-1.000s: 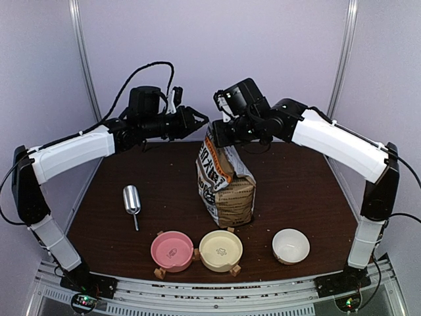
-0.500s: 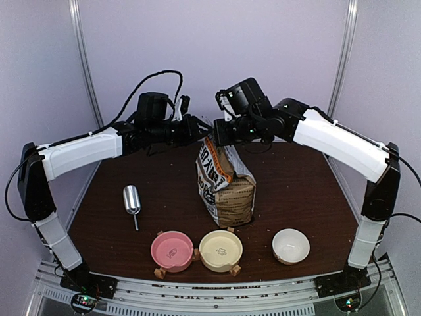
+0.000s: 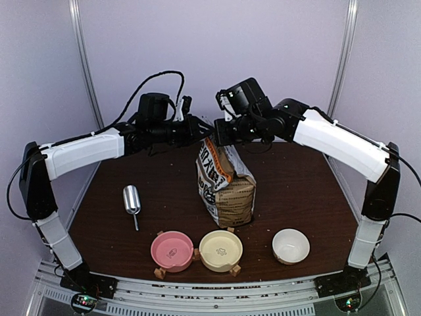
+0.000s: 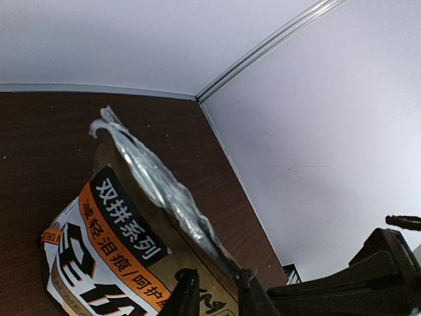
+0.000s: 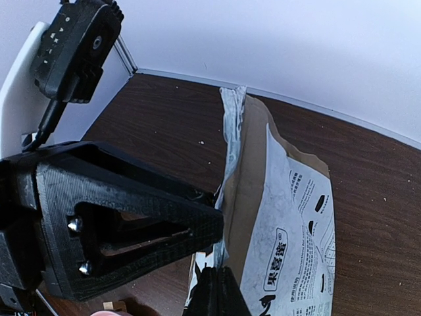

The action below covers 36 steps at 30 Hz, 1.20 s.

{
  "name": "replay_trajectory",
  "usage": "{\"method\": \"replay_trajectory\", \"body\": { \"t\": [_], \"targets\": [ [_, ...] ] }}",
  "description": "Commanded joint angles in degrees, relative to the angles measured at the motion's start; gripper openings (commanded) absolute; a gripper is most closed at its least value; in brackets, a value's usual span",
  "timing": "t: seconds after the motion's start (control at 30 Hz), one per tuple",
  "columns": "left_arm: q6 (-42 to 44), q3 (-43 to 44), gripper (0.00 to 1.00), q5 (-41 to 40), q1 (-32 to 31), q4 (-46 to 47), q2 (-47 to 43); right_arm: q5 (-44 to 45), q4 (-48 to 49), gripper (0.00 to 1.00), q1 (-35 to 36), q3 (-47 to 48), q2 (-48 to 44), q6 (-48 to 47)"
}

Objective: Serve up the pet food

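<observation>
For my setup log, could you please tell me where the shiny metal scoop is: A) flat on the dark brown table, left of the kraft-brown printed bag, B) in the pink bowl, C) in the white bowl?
A: the shiny metal scoop lies flat on the dark brown table, left of the kraft-brown printed bag, outside every bowl.

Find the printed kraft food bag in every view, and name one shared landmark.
Top external: the bag stands at table centre, behind the yellow bowl.
Left wrist: lower left, orange band showing, crinkled seam running to bottom centre.
Right wrist: centre to lower right, pale printed panel showing.
Shared landmark: the dark brown tabletop meeting the pale wall.
</observation>
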Motion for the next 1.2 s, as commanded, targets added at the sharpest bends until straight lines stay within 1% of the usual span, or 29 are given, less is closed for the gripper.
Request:
{"method": "replay_trajectory", "body": {
  "t": [0.0,0.27,0.5,0.57,0.63,0.7,0.73,0.83,0.87,0.93,1.0,1.17],
  "targets": [
    [-0.32,1.08,0.21,0.91,-0.22,2.81,1.68,0.56,0.96,0.0,-0.62,-0.9,-2.02,0.64],
    [-1.1,1.72,0.14,2.23,-0.55,4.19,3.46,0.54,0.62,0.0,-0.7,-0.79,-2.23,0.43],
    [-1.25,2.6,0.12,3.01,-0.68,4.76,4.49,0.77,-0.13,0.0,-0.82,-0.62,-2.5,-0.99],
    [-1.63,2.92,0.08,3.84,-0.65,5.44,5.17,1.14,-0.56,0.0,-0.77,-0.68,-2.75,-1.26],
    [-2.09,3.15,0.01,4.31,-0.64,6.0,5.68,1.51,-0.8,0.0,-0.85,-0.79,-2.98,-1.59],
    [-2.27,3.17,0.0,4.31,-0.64,6.25,5.68,1.64,-0.82,0.0,-0.9,-0.78,-3.34,-1.71],
    [-2.15,3.04,0.0,3.96,-0.64,6.21,5.52,1.96,-0.88,0.04,-0.88,-0.74,-3.5,-1.89],
    [-1.78,2.69,0.0,2.68,-0.64,5.93,4.91,5.79,-2.36,0.24,-0.88,0.28,-3.6,-2.38],
    [-1.85,2.52,0.0,2.54,-0.66,5.91,4.78,6.78,-2.92,0.28,-0.9,0.7,-3.5,-2.76],
    [-1.84,2.31,0.0,2.49,-0.64,5.82,4.75,7.49,-3.58,0.31,-0.98,1.47,-3.26,-3.49],
    [-1.93,2.12,0.0,2.43,-0.65,5.73,4.67,7.25,-3.75,0.32,-0.98,2.08,-3.03,-4.03],
    [-1.92,1.84,0.0,2.07,-0.64,5.58,4.02,6.89,-3.77,0.31,-1.02,3.35,-2.05,-4.18]
  ]
}}
